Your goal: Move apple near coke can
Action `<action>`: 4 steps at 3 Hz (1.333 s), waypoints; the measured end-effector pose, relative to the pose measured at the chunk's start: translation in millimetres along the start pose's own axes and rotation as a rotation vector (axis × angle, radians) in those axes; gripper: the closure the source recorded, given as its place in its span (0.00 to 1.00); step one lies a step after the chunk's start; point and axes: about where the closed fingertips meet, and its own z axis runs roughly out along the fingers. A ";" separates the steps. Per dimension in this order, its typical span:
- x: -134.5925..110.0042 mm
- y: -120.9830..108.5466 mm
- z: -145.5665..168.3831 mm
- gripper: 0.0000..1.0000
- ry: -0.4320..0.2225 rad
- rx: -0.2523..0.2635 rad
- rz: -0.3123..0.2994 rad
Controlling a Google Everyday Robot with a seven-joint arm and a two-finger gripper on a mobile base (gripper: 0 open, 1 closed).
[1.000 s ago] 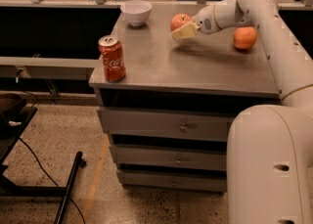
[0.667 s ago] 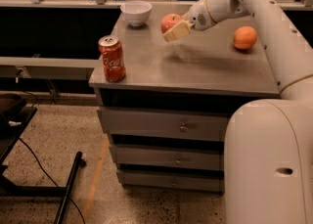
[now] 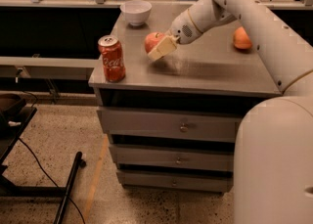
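Observation:
The reddish-pink apple (image 3: 152, 41) is held in my gripper (image 3: 159, 47), lifted a little above the grey cabinet top (image 3: 215, 71). A cream finger (image 3: 163, 49) lies across the apple's front. The red coke can (image 3: 112, 58) with white script stands upright near the front left corner of the top, to the left of the apple and a short gap away. My white arm reaches in from the upper right.
A white bowl (image 3: 136, 11) sits at the back left of the top. A smooth orange fruit (image 3: 242, 38) lies at the right side. The cabinet has drawers (image 3: 183, 127) below. A black stand base (image 3: 68, 189) is on the floor at left.
My gripper has carried the apple leftward across the top, from near the orange fruit's side toward the coke can. The can, bowl and orange fruit have not moved.

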 end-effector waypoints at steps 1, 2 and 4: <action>1.8 -0.4 3.3 1.00 -0.014 -0.033 0.004; 3.4 10.1 -5.7 1.00 -0.038 -0.034 -0.050; 14.3 35.6 1.1 1.00 -0.032 -0.059 -0.129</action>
